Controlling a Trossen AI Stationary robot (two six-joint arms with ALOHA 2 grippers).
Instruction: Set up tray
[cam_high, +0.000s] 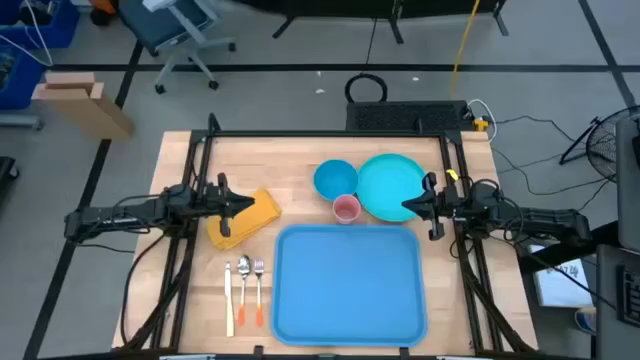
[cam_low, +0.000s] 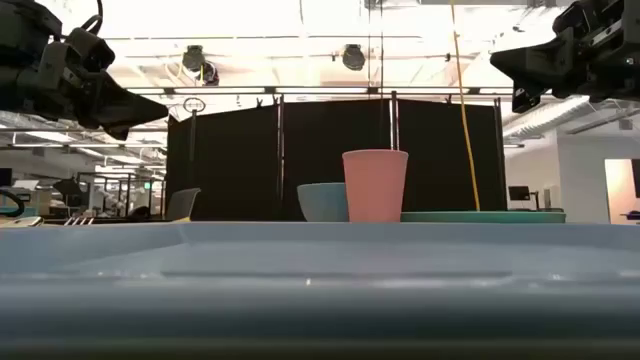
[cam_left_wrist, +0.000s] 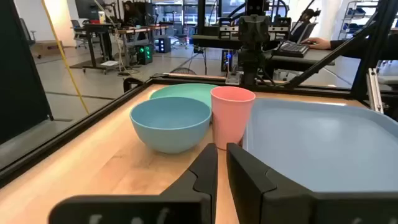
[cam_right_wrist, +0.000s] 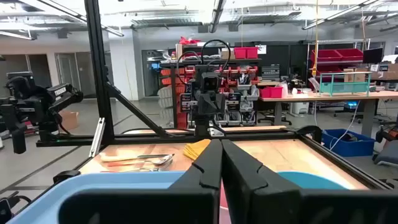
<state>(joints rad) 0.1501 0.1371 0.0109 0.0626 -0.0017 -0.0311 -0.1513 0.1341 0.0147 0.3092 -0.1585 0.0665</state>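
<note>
My left gripper (cam_high: 247, 206): nearly clenched, holding nothing, over the cloth (cam_high: 243, 217).
My right gripper (cam_high: 408, 208): clenched, empty.
Tray (cam_high: 350, 285): bare, below and between both grippers, nearer the right one.

Counted: one tray (cam_high: 348, 283), one plate (cam_high: 392, 185), one bowl (cam_high: 335, 179), one cup (cam_high: 346, 208), one cloth (cam_high: 243, 218), three utensils (cam_high: 244, 290).

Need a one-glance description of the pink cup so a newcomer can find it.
Start at the large flat sky-blue plastic tray at the table's near edge. Just beyond its far rim stand a round blue bowl and a round teal plate. The small pink plastic cup stands between them, the only pink, tall, narrow item.
</note>
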